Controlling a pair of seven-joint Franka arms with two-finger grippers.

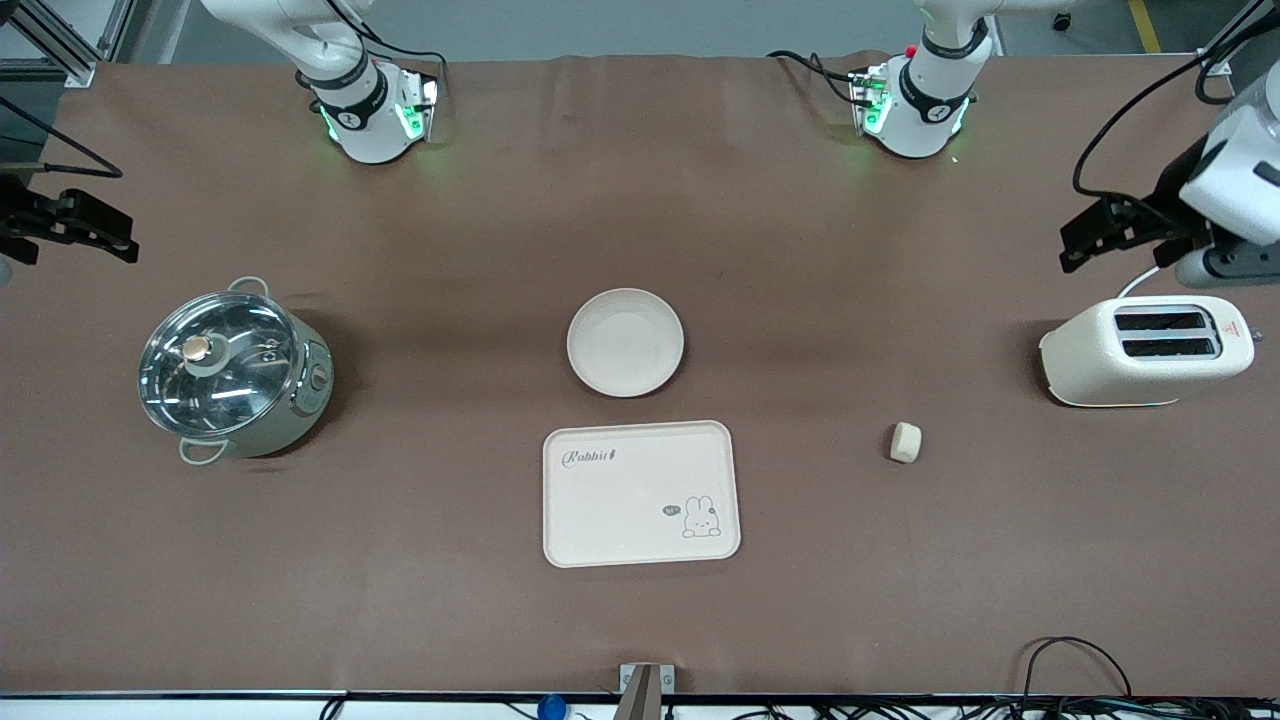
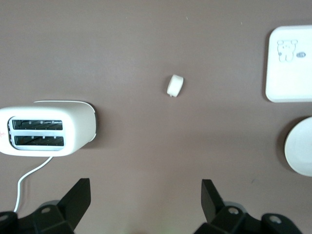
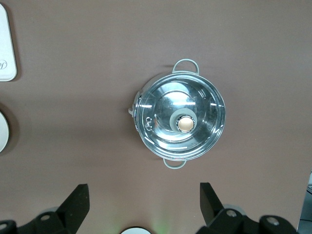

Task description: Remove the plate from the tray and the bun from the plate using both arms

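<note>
tray [image 1: 640,494] sits nearest the camera, flat on the bench [image 1: 640,620], bare, nothing on it. long axis runs between the two arms' ends of the bench; the "rabbit" script and the bunny read upright from the camera side.

plate [image 1: 625,341] is already off the tray, on the bench just farther from the camera than the tray, apart from it by a thin gap. round, so no long axis, rim up, empty.

bun [image 1: 905,442] is already off the plate, on the bench toward the left arm's end, well apart from plate and tray, between tray and toaster [image 1: 1146,350]. stubby cylinder, looks tipped on its side, short axis roughly pointing along the bench, hard to be sure.

judging by the layout both removals look done, so your step is just parking clean. keep both tools high and don't sweep over the bun, it would likely roll if nudged. keep clear of the toaster cord.

left tool [image 2: 146,197] hangs over the bench by the toaster, fingers wide apart, holding nothing. right tool [image 3: 144,197] hangs over the bench beside the pot [image 1: 235,372] with its glass lid, fingers wide apart too, empty. both arms look pulled out to the bench ends, the right one waiting, the left still moving.
</note>
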